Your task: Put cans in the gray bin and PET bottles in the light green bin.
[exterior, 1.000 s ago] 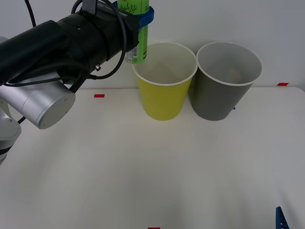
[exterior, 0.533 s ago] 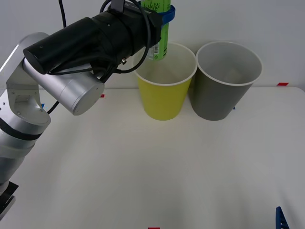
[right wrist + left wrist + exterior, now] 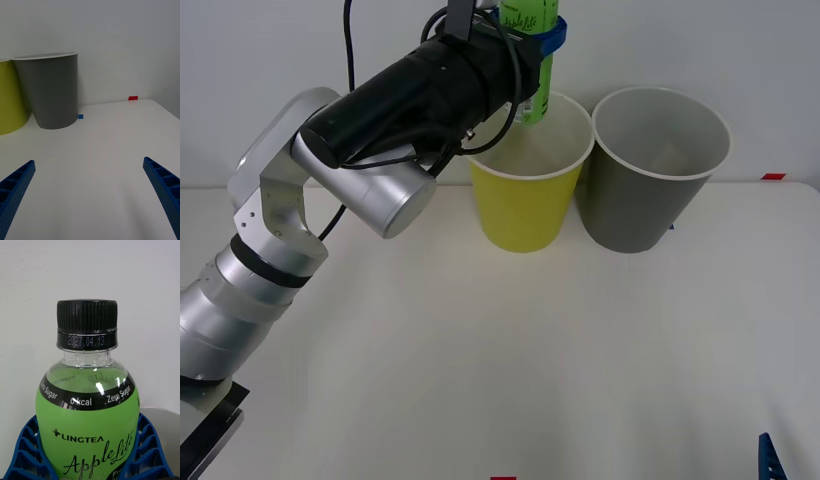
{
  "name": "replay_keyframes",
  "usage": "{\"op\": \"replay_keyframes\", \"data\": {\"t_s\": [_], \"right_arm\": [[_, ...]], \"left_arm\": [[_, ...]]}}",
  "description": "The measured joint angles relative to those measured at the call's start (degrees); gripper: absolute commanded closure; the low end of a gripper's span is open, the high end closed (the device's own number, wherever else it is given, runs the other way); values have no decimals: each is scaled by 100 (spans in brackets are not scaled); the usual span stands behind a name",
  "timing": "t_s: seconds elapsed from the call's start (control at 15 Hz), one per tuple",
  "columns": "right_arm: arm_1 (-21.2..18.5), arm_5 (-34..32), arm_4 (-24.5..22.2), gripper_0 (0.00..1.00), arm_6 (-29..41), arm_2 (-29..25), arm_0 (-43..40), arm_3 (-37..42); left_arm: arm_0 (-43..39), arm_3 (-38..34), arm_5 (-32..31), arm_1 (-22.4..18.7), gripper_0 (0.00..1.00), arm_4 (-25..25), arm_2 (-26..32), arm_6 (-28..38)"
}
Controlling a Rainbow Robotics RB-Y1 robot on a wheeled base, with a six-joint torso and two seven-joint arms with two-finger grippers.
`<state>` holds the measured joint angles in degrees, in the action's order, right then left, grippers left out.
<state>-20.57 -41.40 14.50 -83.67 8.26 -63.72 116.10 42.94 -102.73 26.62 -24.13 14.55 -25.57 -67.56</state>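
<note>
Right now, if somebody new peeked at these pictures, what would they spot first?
Probably the small clear plastic bottle with the bright green label and black cap, held up in the left tool, which is shut on it above the round yellow-green plastic bin. Next to that bin, on its right, stands the round dark gray plastic bin. The right tool waits open, low over the white table.

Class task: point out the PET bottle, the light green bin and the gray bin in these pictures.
PET bottle (image 3: 88, 427), left wrist view, on its green label.
light green bin (image 3: 520, 205), front view, on its outer wall.
gray bin (image 3: 635, 210), front view, on its outer wall.
</note>
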Motion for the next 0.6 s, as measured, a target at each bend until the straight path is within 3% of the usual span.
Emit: {"op": "replay_keyframes", "data": {"t_s": [0.47,0.53,0.6], "right_arm": [[0,0,0,0,0,0,0,0],[0,0,0,0,0,0,0,0],[0,0,0,0,0,0,0,0]], "left_arm": [[264,808,-779,188,89,-112,-263,123],[266,809,-780,206,78,-112,-267,136],[267,809,-781,212,5,-112,-266,138]]}}
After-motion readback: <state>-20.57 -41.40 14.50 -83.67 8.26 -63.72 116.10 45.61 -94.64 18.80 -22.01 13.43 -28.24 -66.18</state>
